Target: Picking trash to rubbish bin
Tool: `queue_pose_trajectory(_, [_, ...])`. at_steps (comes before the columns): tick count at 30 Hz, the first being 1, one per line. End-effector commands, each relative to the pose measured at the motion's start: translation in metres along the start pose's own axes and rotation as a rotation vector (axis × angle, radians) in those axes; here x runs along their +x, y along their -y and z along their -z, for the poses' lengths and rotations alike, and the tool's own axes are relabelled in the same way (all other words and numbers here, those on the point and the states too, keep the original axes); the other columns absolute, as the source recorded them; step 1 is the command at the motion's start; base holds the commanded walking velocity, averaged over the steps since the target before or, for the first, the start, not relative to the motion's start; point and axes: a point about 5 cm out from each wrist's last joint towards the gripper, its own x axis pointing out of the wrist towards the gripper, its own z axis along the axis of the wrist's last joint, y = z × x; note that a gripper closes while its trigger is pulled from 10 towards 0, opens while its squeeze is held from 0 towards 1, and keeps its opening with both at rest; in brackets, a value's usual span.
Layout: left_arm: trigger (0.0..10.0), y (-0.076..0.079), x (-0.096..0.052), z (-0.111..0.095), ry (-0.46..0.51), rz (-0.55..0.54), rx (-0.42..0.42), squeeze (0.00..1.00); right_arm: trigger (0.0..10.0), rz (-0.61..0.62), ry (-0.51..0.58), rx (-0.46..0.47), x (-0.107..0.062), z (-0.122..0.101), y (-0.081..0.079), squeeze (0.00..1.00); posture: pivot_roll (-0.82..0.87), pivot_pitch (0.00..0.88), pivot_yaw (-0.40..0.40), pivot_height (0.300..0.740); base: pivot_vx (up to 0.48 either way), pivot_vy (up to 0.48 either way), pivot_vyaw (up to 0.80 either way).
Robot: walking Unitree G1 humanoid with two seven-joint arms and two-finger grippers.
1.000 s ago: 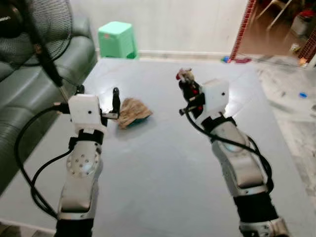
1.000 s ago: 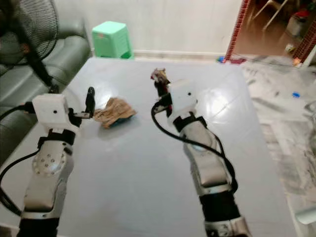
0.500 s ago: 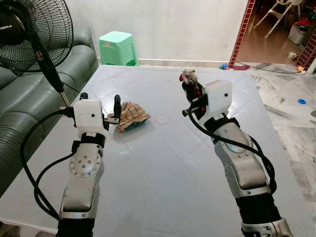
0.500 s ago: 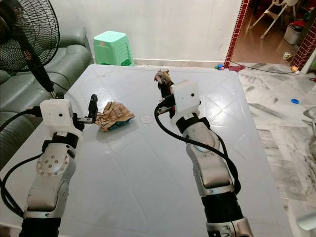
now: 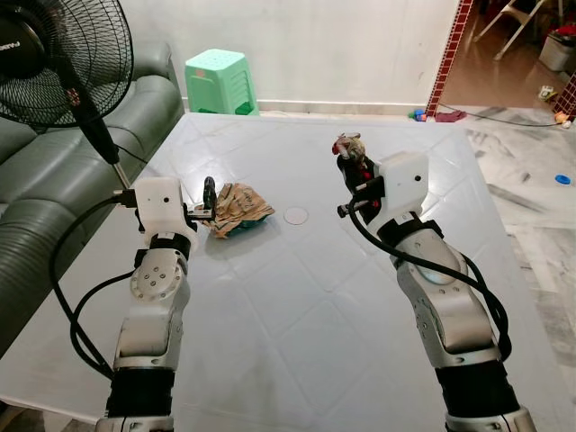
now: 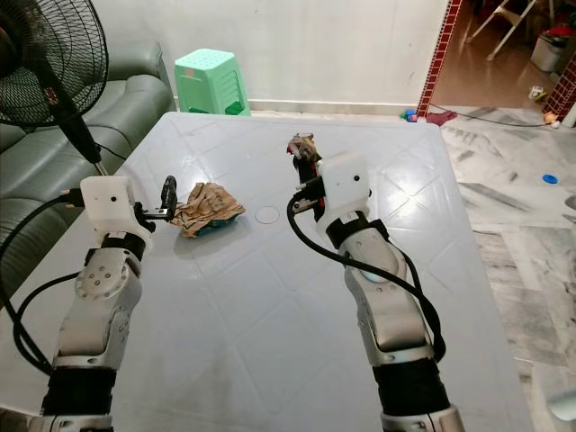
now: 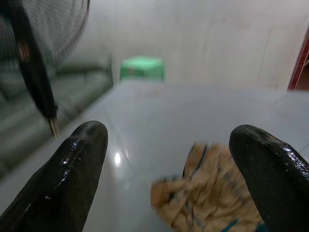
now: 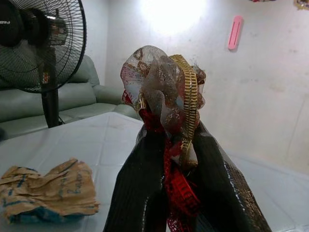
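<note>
A crumpled tan paper wrapper [image 5: 238, 208] with a teal edge lies on the pale tiled table top, left of the middle. My left gripper [image 5: 208, 202] is open right beside it; in the left wrist view the wrapper [image 7: 207, 198] lies just beyond the two black fingertips [image 7: 77, 159]. My right gripper [image 5: 354, 162] is raised over the table and shut on a wad of ribbon and netting trash [image 8: 166, 92], red, gold and grey. That wad [image 6: 303, 147] sticks up above the fingers.
A green plastic stool [image 5: 220, 81] stands by the far wall. A black standing fan [image 5: 63, 54] and a green sofa [image 5: 54, 180] line the left side. A small round disc [image 5: 294, 216] lies on the table near the wrapper. A doorway [image 5: 513, 45] opens at the far right.
The whole view has shifted and sharpened, so the camera moved. The left gripper sits closer to the wrapper than a second ago. The right gripper still holds the ribbon wad.
</note>
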Motion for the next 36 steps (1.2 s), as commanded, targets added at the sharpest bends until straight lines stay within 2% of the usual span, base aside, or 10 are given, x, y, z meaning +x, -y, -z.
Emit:
queue_pose_trajectory(1, [10.0, 0.001, 0.004, 0.004, -0.033, 0.016, -0.038, 0.0, 10.0, -0.01, 0.006, -0.006, -0.002, -0.005, -0.001, 0.0, -0.02, 0.068, 0.026, 0.74, 0.0, 0.0, 0.0])
queue_pose_trajectory(5, [10.0, 0.007, 0.014, 0.014, -0.101, 0.048, -0.067, 0.0, 10.0, -0.031, -0.025, -0.008, -0.009, -0.004, -0.001, 0.0, -0.05, 0.089, 0.034, 0.74, 0.0, 0.0, 0.0])
queue_pose_trajectory(13, [10.0, 0.021, 0.029, 0.021, -0.158, 0.111, -0.106, 0.0, 10.0, -0.072, -0.091, -0.014, -0.021, 0.0, 0.004, 0.0, -0.08, 0.112, 0.045, 0.74, 0.0, 0.0, 0.0])
queue_pose_trajectory(15, [10.0, 0.024, 0.031, 0.022, -0.161, 0.113, -0.102, 0.0, 10.0, -0.072, -0.095, -0.012, -0.022, -0.001, 0.004, 0.0, -0.09, 0.111, 0.045, 0.74, 0.0, 0.0, 0.0])
queue_pose_trajectory(18, [10.0, 0.025, 0.034, 0.03, -0.224, 0.088, -0.128, 0.0, 10.0, -0.077, -0.103, -0.007, -0.022, -0.001, 0.002, 0.0, -0.09, 0.106, 0.046, 0.74, 0.0, 0.0, 0.0])
queue_pose_trajectory(19, [1.6, 0.024, 0.034, 0.033, -0.243, 0.079, -0.133, 0.0, 10.0, -0.08, -0.103, -0.005, -0.022, -0.001, 0.001, 0.0, -0.09, 0.104, 0.047, 0.74, 0.0, 0.0, 0.0])
queue_pose_trajectory(20, [1.6, 0.024, 0.034, 0.035, -0.251, 0.077, -0.137, 0.0, 10.0, -0.082, -0.103, -0.004, -0.022, -0.001, 0.0, 0.0, -0.09, 0.102, 0.047, 0.74, 0.0, 0.0, 0.0])
queue_pose_trajectory(21, [0.0, 0.024, 0.034, 0.036, -0.259, 0.07, -0.144, 0.0, 10.0, -0.086, -0.104, -0.003, -0.021, -0.001, 0.0, 0.0, -0.09, 0.1, 0.047, 0.74, 0.0, 0.0, 0.0])
queue_pose_trajectory(32, [0.0, 0.006, 0.031, 0.046, -0.278, 0.02, -0.156, 0.0, 10.0, -0.101, -0.102, 0.006, -0.014, -0.001, -0.003, 0.0, -0.06, 0.068, 0.044, 0.74, 0.0, 0.0, 0.0])
queue_pose_trajectory(36, [0.0, 0.007, 0.029, 0.044, -0.252, 0.025, -0.149, 0.0, 10.0, -0.108, -0.098, 0.009, -0.012, -0.001, -0.004, 0.0, -0.05, 0.055, 0.041, 0.74, 0.0, 0.0, 0.0])
